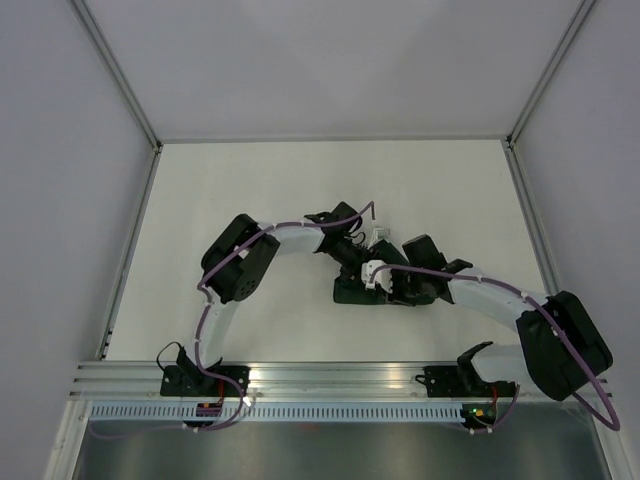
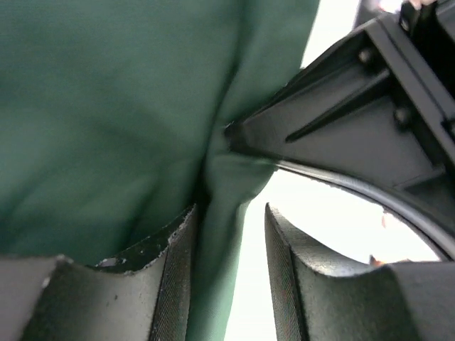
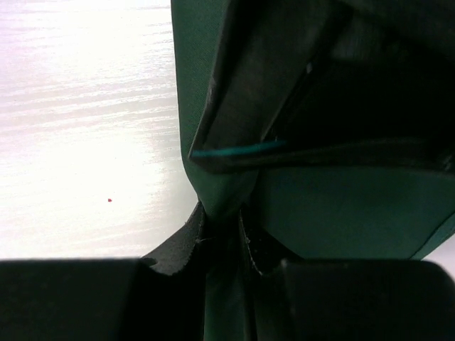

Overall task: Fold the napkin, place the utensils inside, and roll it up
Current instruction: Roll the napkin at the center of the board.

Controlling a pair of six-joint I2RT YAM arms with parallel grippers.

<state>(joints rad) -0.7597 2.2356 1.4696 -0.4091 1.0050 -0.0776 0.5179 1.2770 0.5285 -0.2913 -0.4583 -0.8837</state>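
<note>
The dark green napkin (image 2: 106,106) fills the left wrist view and shows in the right wrist view (image 3: 341,206). From the top it is a small dark bundle (image 1: 352,293) between the two grippers at mid-table. My right gripper (image 3: 222,217) is shut on a pinched fold of it. My left gripper (image 2: 230,213) is open. A hanging fold lies against its left finger (image 2: 174,270), with a gap to the right finger (image 2: 284,263). The right gripper's finger tip (image 2: 245,138) presses the cloth just ahead. The orange utensils are out of view.
Both arms (image 1: 300,235) (image 1: 500,295) meet over the middle of the white table (image 1: 250,190). Metal frame rails (image 1: 130,260) run along the sides. A metal rail (image 1: 330,375) holds the arm bases at the near edge.
</note>
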